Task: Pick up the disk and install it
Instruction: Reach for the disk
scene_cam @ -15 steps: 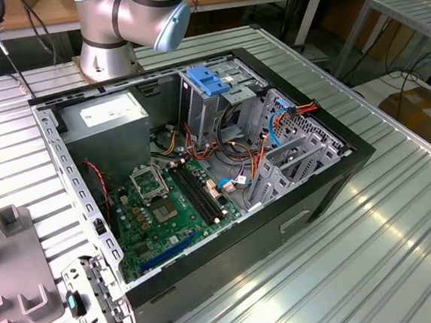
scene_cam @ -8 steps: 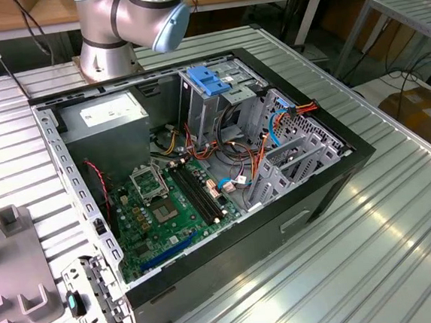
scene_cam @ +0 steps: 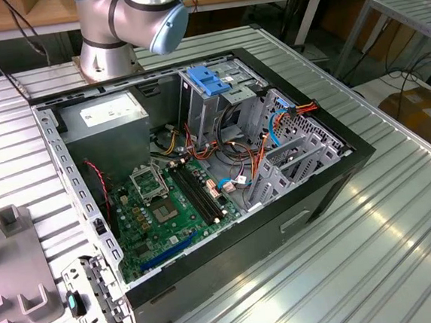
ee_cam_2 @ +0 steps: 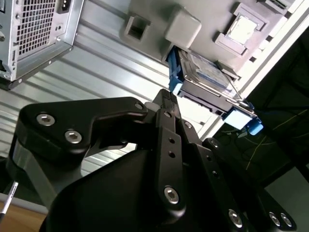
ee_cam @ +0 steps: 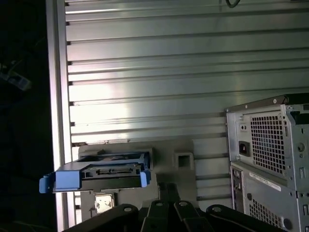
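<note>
In the exterior view, an open computer case (scene_cam: 320, 190) is seen lying on a ribbed metal table (scene_cam: 404, 251). A bare blue bracket (scene_cam: 207, 79) sits at the drive cage and a power supply (scene_cam: 109, 114) in the far corner. The arm (scene_cam: 131, 18) rises behind the case. A grey plate (scene_cam: 13, 262) lies at the exterior view's left.

In the second wrist view, the gripper (ee_cam_2: 166, 94) is seen with its fingers brought together and nothing between them. It hangs above the table, apart from the disk (ee_cam_2: 205, 72). The disk rests on the grey plate close to the table's edge, label side showing, with blue rails (ee_cam_2: 175, 72) along its sides.

In the first wrist view, the disk (ee_cam: 108, 170) is met end-on, its connector face turned toward the camera. The case's rear panel stands well apart from it.

The disk is judged dense for its size, stiff, and sensitive to knocks. Its bare metal is likely slippery, while the plastic rails may give slightly under pressure. Hold is best taken across the two long sides at mid-length, so that it hangs level. The connector end and the underside are best left untouched.
</note>
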